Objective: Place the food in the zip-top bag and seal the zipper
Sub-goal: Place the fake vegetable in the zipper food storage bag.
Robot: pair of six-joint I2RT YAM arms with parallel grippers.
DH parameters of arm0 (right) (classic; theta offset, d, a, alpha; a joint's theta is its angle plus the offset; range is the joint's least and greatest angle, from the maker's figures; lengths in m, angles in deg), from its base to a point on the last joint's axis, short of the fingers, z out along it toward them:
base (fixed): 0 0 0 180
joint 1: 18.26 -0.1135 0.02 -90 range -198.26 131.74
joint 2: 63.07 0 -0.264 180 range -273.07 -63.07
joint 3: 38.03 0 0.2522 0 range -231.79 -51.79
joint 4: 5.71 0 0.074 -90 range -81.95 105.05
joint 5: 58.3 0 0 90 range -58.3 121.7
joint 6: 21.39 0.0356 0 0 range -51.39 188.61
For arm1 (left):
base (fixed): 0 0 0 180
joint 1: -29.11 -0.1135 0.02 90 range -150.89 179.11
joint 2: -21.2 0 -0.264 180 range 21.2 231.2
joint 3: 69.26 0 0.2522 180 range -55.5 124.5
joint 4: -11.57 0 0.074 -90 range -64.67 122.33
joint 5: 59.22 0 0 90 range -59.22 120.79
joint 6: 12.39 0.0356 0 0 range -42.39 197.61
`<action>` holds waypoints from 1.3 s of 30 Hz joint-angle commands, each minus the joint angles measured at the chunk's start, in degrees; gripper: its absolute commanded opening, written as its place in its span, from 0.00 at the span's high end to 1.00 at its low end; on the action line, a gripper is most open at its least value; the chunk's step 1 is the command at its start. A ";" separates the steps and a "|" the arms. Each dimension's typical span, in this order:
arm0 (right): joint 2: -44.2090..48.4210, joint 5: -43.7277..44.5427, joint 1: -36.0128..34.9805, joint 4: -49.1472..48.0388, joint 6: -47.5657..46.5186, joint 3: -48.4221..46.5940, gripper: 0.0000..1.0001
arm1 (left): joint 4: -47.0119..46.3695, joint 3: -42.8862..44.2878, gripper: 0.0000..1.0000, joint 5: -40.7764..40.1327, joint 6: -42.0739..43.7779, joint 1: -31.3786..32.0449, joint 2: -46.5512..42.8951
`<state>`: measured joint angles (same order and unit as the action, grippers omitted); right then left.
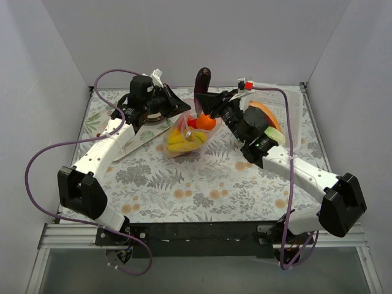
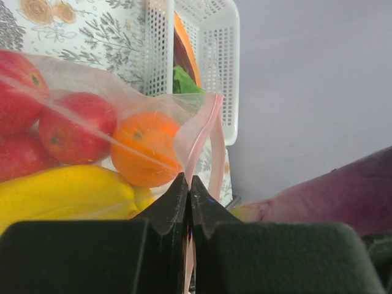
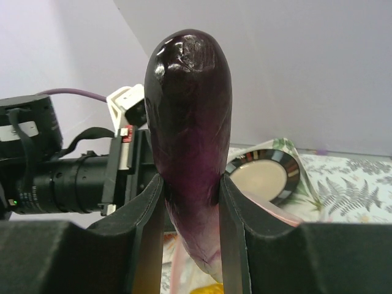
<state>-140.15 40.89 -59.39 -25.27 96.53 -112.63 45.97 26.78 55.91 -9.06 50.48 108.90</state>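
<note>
Pinching the pale-pink zipper (image 2: pixel 202 135) at the bag's mouth, the left arm's fingers (image 2: pixel 165 208) are pressed tight together on the strip, and the zip-top bag (image 1: pixel 184 142) sits near the middle of the table (image 1: pixel 202 184), a touch toward 12 o'clock, with a banana (image 2: pixel 61 193), red fruits (image 2: pixel 73 131) and an orange (image 2: pixel 144 147) showing behind its plastic. The right arm's fingers (image 3: pixel 150 233) are spread just as wide as the purple eggplant (image 3: pixel 190 122) they clamp by its lower end, standing it upright at about 1 o'clock from the bag, while the white basket (image 1: pixel 294 116) lies at 2 o'clock.
</note>
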 commanded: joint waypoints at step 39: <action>-6.95 14.54 -9.76 -32.96 -16.14 15.14 0.20 | -8.43 -2.30 1.00 16.36 -14.40 -3.96 -1.30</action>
<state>-148.61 53.92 -68.59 -57.97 81.91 -97.28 40.14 24.42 70.51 -22.79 46.81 109.10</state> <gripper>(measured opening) 0.778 0.012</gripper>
